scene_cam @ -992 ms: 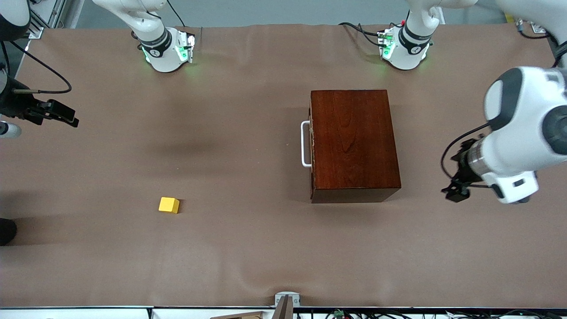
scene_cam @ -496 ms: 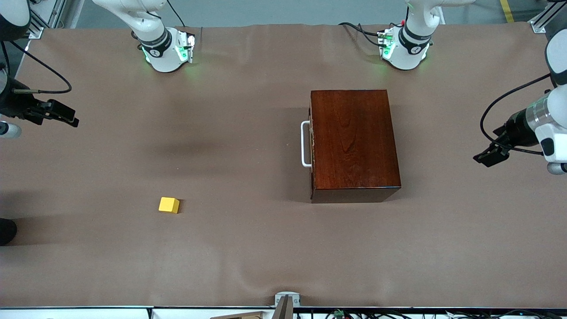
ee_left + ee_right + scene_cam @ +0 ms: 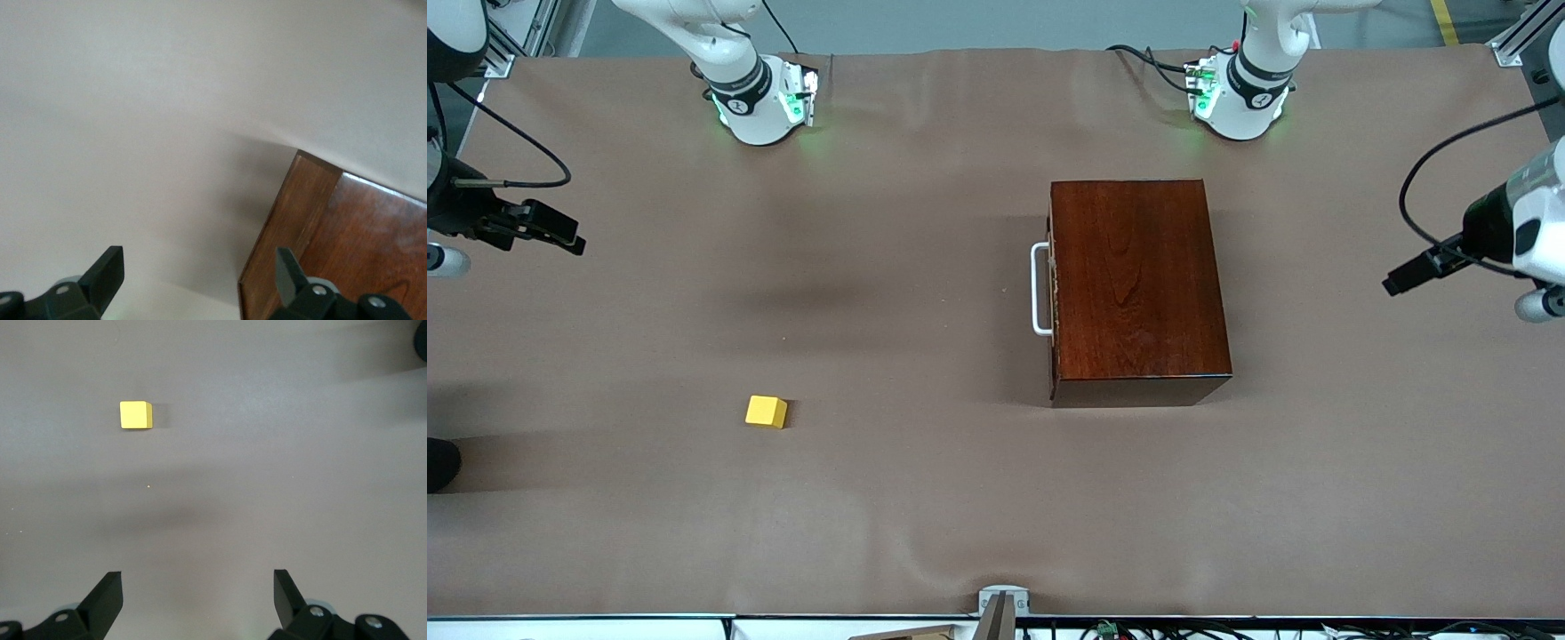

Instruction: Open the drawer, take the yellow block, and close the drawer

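Observation:
The mahogany box (image 3: 1138, 284) stands on the table with its drawer (image 3: 1053, 293) shut, and the white handle (image 3: 1039, 289) faces the right arm's end. The yellow block (image 3: 766, 411) lies on the bare table, outside the box and nearer the front camera. It also shows in the right wrist view (image 3: 135, 415). My left gripper (image 3: 1405, 279) hangs open and empty over the left arm's end of the table, apart from the box. The left wrist view (image 3: 198, 277) shows a box corner (image 3: 347, 247). My right gripper (image 3: 560, 236) waits open and empty over the right arm's end, as the right wrist view (image 3: 198, 597) shows.
A brown cloth (image 3: 925, 498) covers the whole table. The two arm bases (image 3: 760, 102) (image 3: 1240, 98) stand along the edge farthest from the front camera. A small metal bracket (image 3: 1002, 604) sits at the nearest table edge.
My left arm has swung away from the box toward the left arm's end of the table, with its gripper still open. The right arm, the box and the block have not moved.

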Controlling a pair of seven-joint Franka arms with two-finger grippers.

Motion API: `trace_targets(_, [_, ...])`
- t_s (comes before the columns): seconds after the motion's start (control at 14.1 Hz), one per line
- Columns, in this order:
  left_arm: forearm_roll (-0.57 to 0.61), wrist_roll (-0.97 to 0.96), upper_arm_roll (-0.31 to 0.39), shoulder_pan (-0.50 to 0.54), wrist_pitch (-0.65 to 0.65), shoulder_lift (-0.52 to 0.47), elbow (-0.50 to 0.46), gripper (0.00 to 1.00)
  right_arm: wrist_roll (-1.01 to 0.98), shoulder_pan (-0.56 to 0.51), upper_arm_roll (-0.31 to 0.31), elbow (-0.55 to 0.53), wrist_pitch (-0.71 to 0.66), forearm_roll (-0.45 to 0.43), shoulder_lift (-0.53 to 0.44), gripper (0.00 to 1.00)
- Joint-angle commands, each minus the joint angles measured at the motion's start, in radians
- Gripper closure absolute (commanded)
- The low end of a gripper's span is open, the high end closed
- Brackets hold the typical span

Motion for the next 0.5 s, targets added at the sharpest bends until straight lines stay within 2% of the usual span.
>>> trace_targets(0.0, [-0.017, 0.134, -0.004, 0.007, -0.009, -0.059, -0.032, 0.00, -0.008, -0.018, 0.014, -0.004, -0.005, -0.001, -0.011, 0.00])
trace_targets(0.43, [-0.003, 0.376, 0.001, 0.005, -0.072, -0.110, -0.038, 0.00, -0.008, -0.021, 0.014, -0.005, -0.005, -0.001, -0.011, 0.00])
